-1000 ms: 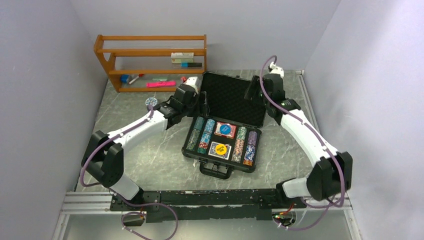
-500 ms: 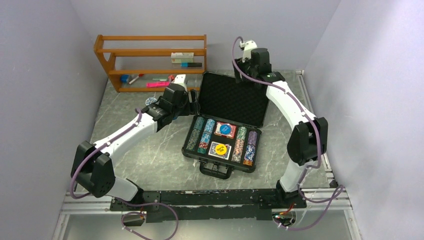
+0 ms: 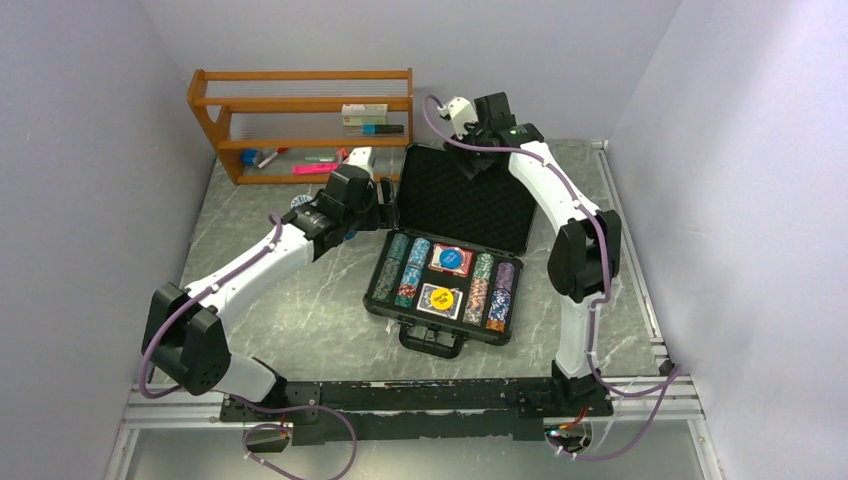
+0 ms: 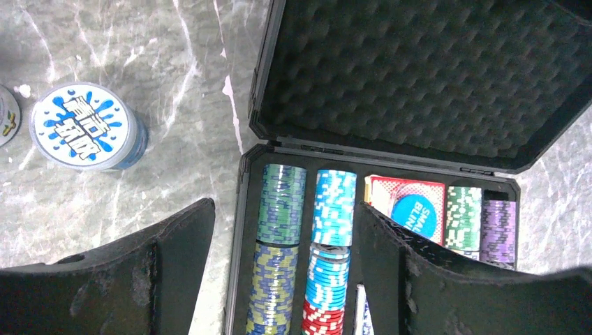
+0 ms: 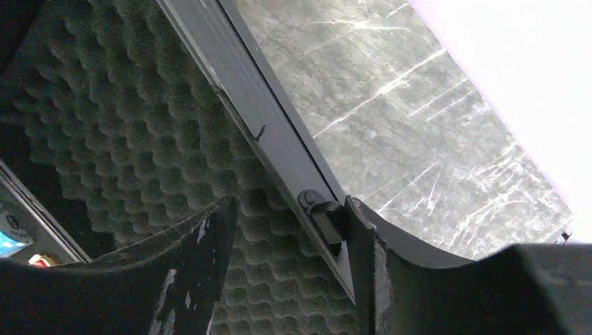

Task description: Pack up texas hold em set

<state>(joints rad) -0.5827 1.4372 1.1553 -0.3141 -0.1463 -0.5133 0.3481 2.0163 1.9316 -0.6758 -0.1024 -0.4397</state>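
Briefcase (image 3: 470, 205) lies open in the middle of the table (image 3: 300, 310), handle toward the arm bases, its foam-lined lid tilted back toward the far wall. In the base, chip stacks (image 3: 408, 270) fill 2 columns on the left and 2 on the right. Between them lie a red card deck (image 3: 452, 260) with a blue disc on top and, nearer the handle, a blue card deck with the yellow big blind button (image 3: 441, 298) on top.

Left gripper (image 4: 286, 209) hovers above the case's left side near the hinge, its fingers spread wide with nothing held between them. Right gripper (image 5: 290, 204) is at the lid's far rim. Its fingers stand apart, 1 over the foam and 1 on the outer side just beside a small clasp (image 5: 322, 216), and the rim is not clamped.

A blue-and-white tub (image 4: 84, 127) stands on the table left of the case, and a wooden shelf (image 3: 300, 78) sits at the far left.
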